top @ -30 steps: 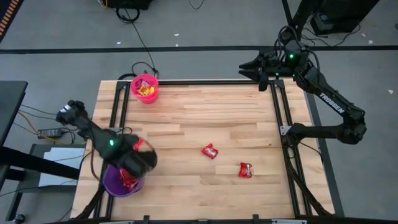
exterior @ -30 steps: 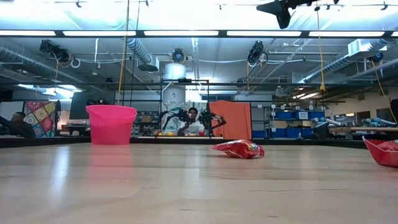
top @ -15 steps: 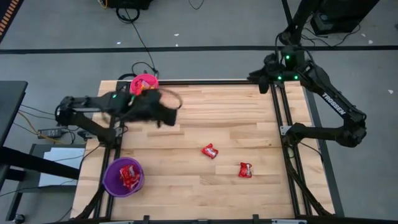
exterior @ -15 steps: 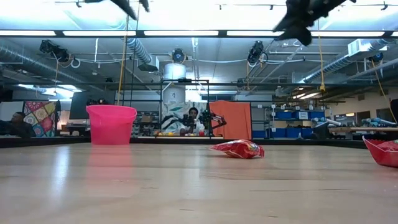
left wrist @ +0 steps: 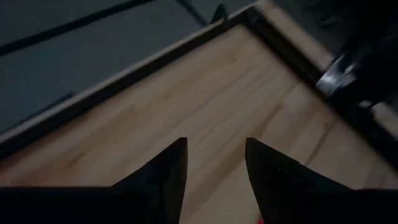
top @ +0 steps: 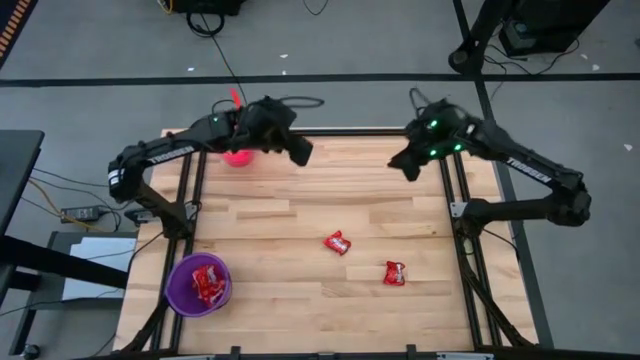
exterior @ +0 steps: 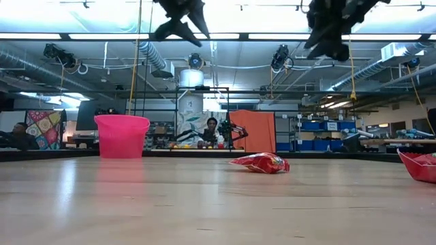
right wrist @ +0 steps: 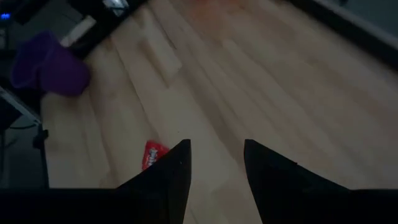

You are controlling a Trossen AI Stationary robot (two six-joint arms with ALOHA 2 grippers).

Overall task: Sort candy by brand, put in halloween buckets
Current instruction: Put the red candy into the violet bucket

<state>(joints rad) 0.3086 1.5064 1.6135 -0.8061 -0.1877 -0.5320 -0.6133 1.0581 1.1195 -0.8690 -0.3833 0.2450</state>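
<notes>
Two red candy packets [top: 338,242] remain: light, crinkly, slippery; best pinched across the flat middle; left gripper [top: 300,152] and right gripper [top: 402,163] are held spread, empty.

Pink bucket [top: 238,156] mostly hidden under left arm in high view. Low view cuts off one red packet [exterior: 419,165] at frame edge. Packet print too small to read.

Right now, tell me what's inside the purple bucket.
In the high view the purple bucket holds shiny red candy packets, bunched together. How many there are, and anything lying under them, cannot be seen.
</notes>
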